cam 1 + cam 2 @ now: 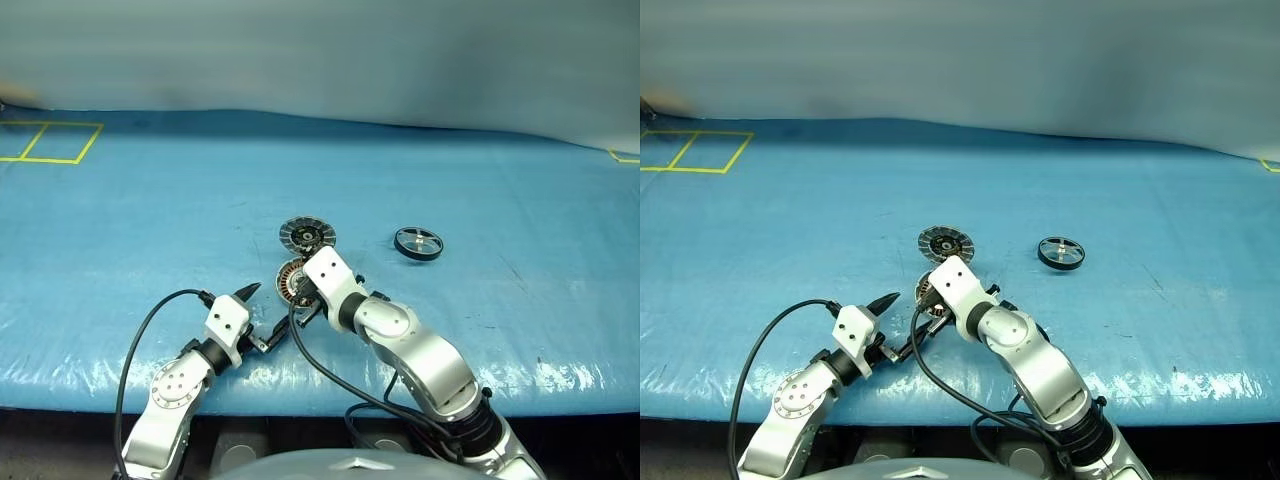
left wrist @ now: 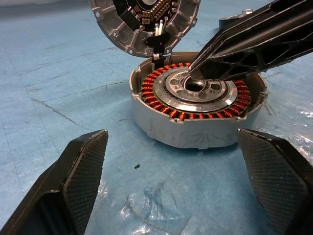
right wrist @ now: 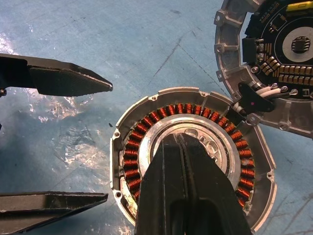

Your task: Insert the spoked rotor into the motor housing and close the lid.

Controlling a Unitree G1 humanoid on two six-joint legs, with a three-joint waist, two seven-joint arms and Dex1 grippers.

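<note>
The motor housing (image 2: 198,105) lies on the blue table with its ring of copper coils exposed. Its lid (image 2: 144,22) is swung open just behind it, ribbed inner face up, joined at the rim by short wires. My right gripper (image 3: 179,139) is shut, its joined tips set on the silver centre ring of the housing, holding nothing. My left gripper (image 1: 265,315) stands open a short way in front of the housing, one finger (image 2: 80,176) on each side of the gap. The spoked rotor (image 1: 418,243), a thin black ring, lies apart to the right.
Yellow tape squares (image 1: 50,140) mark the table's far left corner, and another yellow mark (image 1: 625,156) sits at the far right edge. A black cable (image 1: 140,340) loops from my left arm near the table's front edge.
</note>
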